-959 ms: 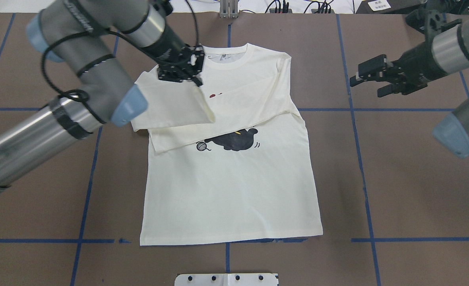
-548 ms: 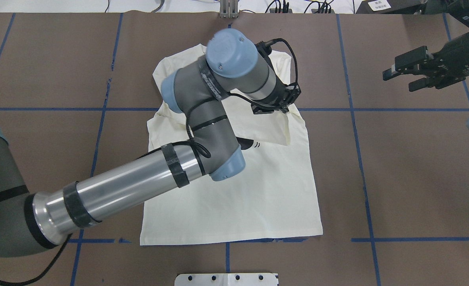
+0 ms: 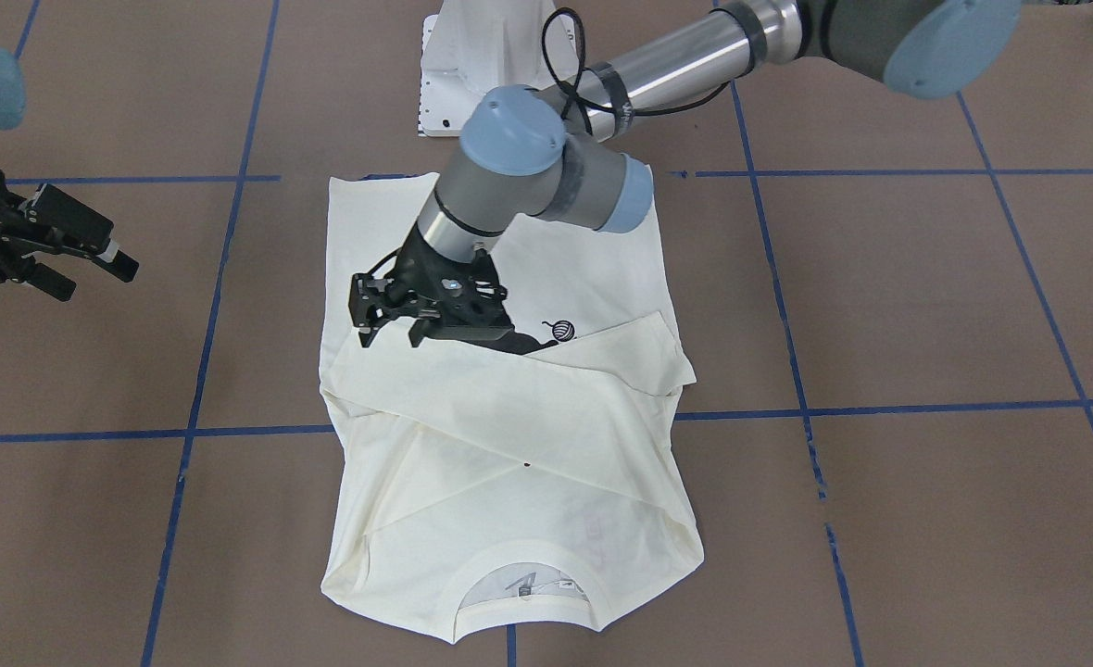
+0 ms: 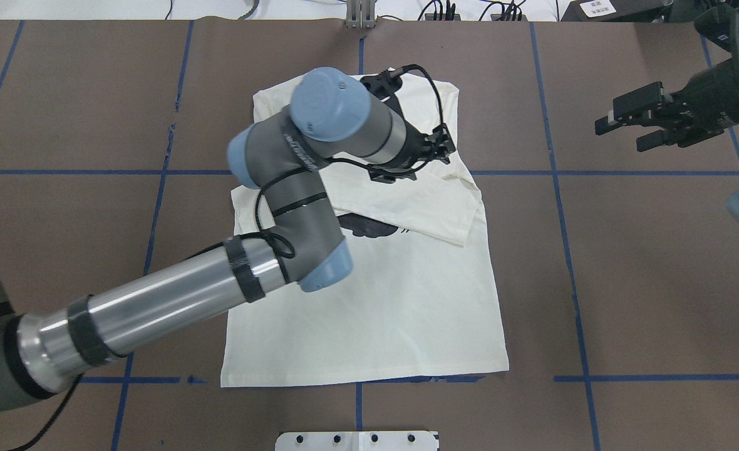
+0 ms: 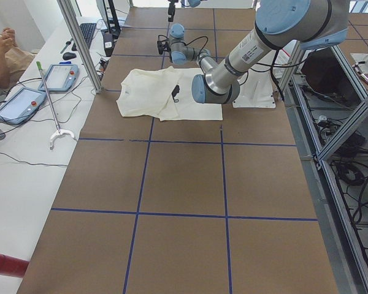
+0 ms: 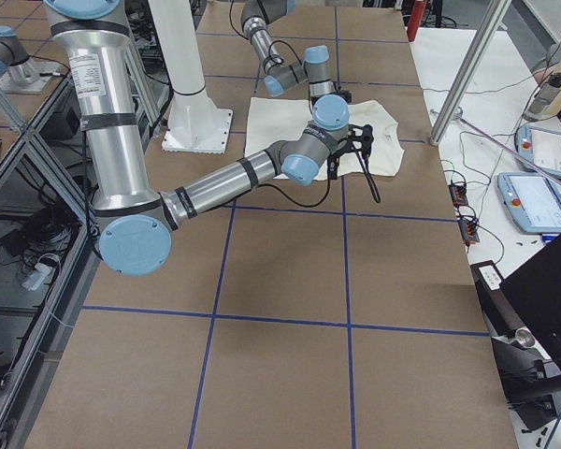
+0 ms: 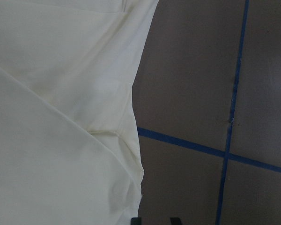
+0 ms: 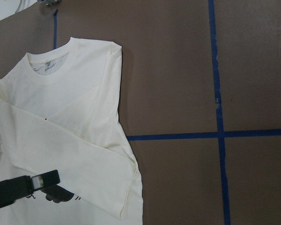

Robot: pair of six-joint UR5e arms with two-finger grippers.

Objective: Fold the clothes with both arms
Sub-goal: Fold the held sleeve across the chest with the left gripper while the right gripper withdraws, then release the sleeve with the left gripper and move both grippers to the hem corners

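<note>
The cream-white shirt (image 4: 376, 313) lies flat on the brown table, collar at the far edge, with both sleeves folded across the chest (image 3: 509, 408). Part of the black cat print (image 4: 369, 225) shows below the sleeves. My left gripper (image 3: 389, 335) hovers open just above the end of the upper folded sleeve, by the shirt's right edge (image 4: 444, 150); nothing is between its fingers. In the left wrist view, shirt cloth (image 7: 61, 117) fills the left half, beside bare table. My right gripper (image 4: 620, 136) stands open and empty off to the right of the shirt (image 3: 100, 280).
Blue tape lines (image 4: 570, 250) grid the brown table. The white pedestal base (image 3: 482, 65) stands at the robot's side of the shirt. A side bench with tablets (image 5: 18, 104) and a person's hand (image 5: 3, 49) lies beyond the far table edge.
My left gripper carried the left sleeve from near the collar across the chest to the right, let it go and now stands open above it. The right gripper drew back to the right.
</note>
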